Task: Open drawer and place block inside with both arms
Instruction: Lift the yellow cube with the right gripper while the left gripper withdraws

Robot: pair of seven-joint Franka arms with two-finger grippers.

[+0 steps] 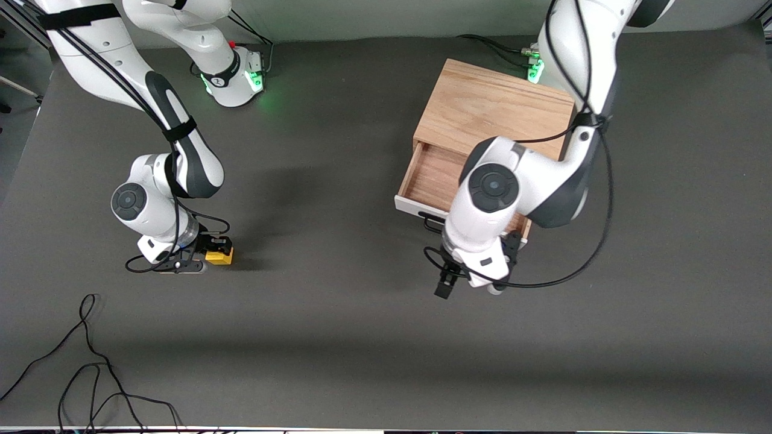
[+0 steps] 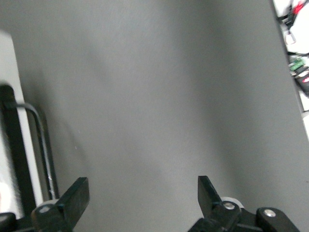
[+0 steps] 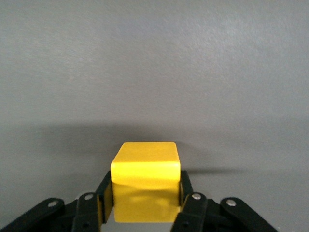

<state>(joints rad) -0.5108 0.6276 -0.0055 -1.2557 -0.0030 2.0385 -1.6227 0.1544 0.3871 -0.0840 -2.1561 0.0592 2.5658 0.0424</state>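
While the right gripper [image 1: 208,256] pinches the block [image 1: 219,255] low over the mat toward the right arm's end, the left gripper [image 1: 449,278] hangs spread and empty before the open drawer [image 1: 429,176], whose wide gap could catch the block.

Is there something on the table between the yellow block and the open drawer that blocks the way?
No object lies on the mat between the block, shut in the right pincer, and the drawer. Only the left pincer, open, hangs over the table before the drawer's front.
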